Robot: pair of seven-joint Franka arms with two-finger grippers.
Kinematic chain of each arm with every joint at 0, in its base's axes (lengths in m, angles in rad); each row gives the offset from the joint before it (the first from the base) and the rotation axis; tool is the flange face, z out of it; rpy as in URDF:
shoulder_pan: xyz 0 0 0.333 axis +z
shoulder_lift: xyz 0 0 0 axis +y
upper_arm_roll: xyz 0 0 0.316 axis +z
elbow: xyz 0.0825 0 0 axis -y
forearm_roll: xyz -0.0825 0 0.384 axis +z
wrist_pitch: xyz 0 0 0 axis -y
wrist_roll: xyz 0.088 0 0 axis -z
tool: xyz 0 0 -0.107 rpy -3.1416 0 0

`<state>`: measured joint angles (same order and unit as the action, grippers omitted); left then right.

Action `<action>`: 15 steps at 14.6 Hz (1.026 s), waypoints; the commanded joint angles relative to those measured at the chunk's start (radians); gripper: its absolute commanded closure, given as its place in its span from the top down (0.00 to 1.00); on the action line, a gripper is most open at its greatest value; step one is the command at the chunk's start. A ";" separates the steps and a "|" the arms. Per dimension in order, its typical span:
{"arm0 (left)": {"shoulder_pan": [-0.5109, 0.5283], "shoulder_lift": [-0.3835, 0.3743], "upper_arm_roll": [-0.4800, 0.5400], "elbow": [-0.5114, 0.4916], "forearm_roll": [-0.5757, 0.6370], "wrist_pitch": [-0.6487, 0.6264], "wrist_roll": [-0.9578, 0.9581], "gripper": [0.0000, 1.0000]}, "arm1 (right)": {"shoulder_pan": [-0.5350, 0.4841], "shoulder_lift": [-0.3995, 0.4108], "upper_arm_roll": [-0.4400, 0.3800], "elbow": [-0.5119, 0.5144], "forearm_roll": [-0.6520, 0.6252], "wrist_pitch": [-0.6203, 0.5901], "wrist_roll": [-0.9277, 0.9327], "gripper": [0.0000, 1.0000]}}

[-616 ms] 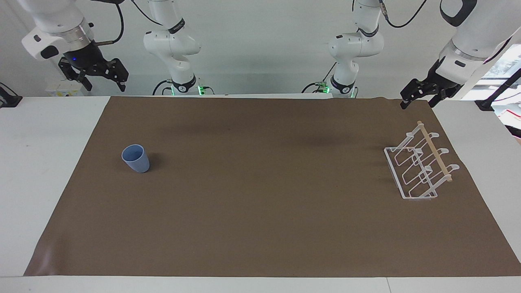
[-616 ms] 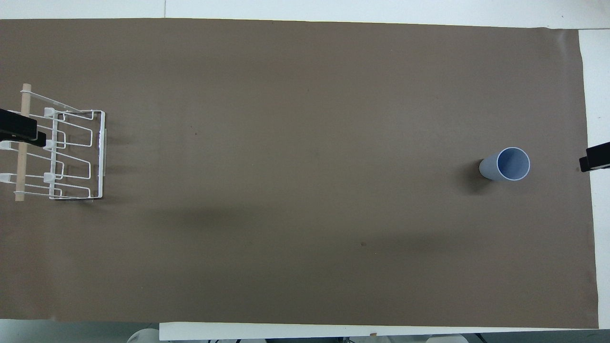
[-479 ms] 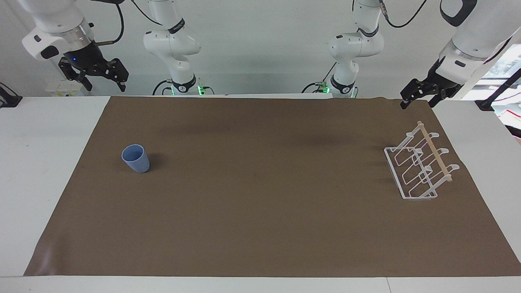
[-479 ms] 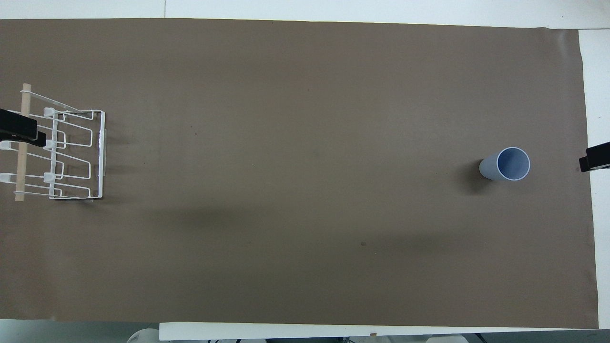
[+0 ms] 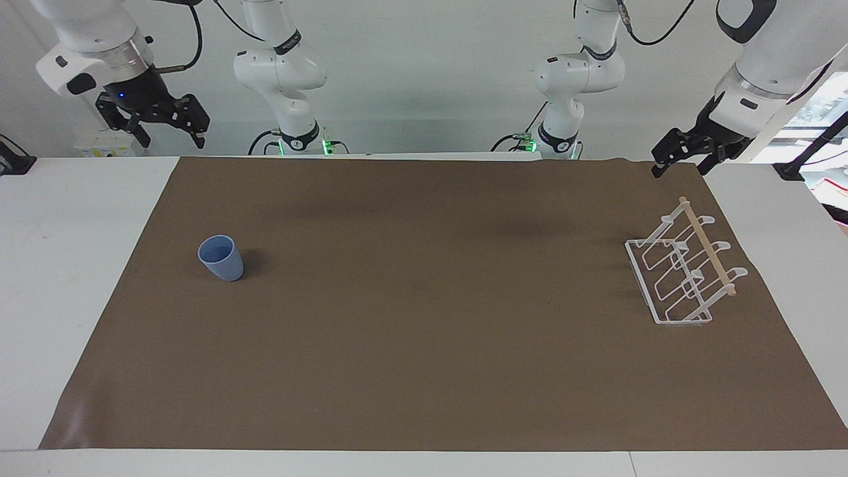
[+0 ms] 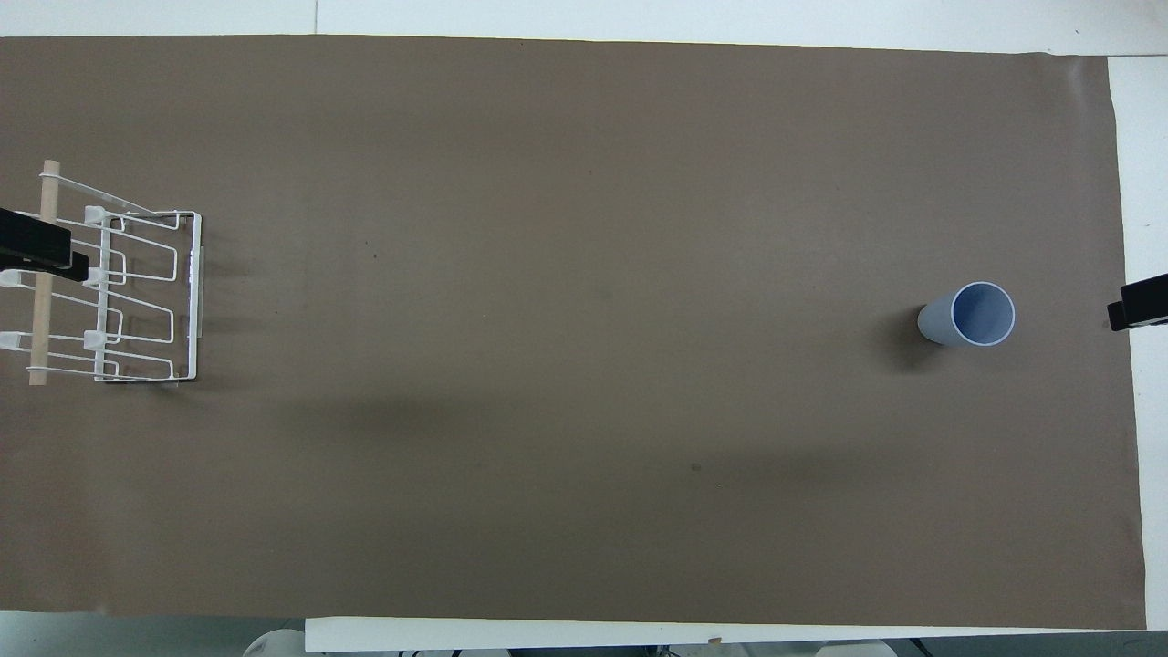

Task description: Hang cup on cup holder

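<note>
The light-blue cup (image 5: 220, 258) stands upright, mouth up, on the brown mat toward the right arm's end of the table; it also shows in the overhead view (image 6: 972, 315). The white wire cup holder (image 5: 682, 275) with its wooden rod stands toward the left arm's end; in the overhead view (image 6: 137, 292) it is empty. My right gripper (image 5: 172, 138) is open and empty, raised over the table's edge well apart from the cup. My left gripper (image 5: 681, 164) is open and empty, raised over the holder. Only the grippers' tips show in the overhead view.
A brown mat (image 5: 424, 371) covers most of the white table (image 5: 66, 265). Bare white strips lie at both ends. Two further arm bases stand at the robots' edge of the table.
</note>
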<state>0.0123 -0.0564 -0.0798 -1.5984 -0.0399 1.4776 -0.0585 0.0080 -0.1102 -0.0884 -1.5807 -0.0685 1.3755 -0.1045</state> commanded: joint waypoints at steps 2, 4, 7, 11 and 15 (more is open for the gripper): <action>0.014 -0.010 -0.009 -0.005 -0.003 -0.010 0.008 1.00 | 0.001 -0.048 -0.001 -0.090 0.012 0.054 -0.101 1.00; 0.014 -0.010 -0.009 -0.005 -0.003 -0.010 0.008 1.00 | -0.013 -0.055 -0.004 -0.140 0.010 0.141 -0.113 1.00; 0.014 -0.008 -0.009 -0.005 -0.003 -0.010 0.008 1.00 | -0.045 -0.045 -0.005 -0.218 0.012 0.235 -0.145 1.00; 0.014 -0.008 -0.009 -0.005 -0.003 -0.010 0.008 1.00 | -0.109 0.016 -0.005 -0.352 0.015 0.416 -0.205 0.97; 0.014 -0.008 -0.009 -0.005 -0.003 -0.010 0.008 1.00 | -0.137 0.114 -0.005 -0.363 0.061 0.490 -0.216 0.89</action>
<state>0.0123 -0.0564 -0.0798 -1.5985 -0.0399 1.4776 -0.0585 -0.1081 -0.0338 -0.0997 -1.9381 -0.0389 1.8257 -0.2915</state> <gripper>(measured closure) 0.000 0.075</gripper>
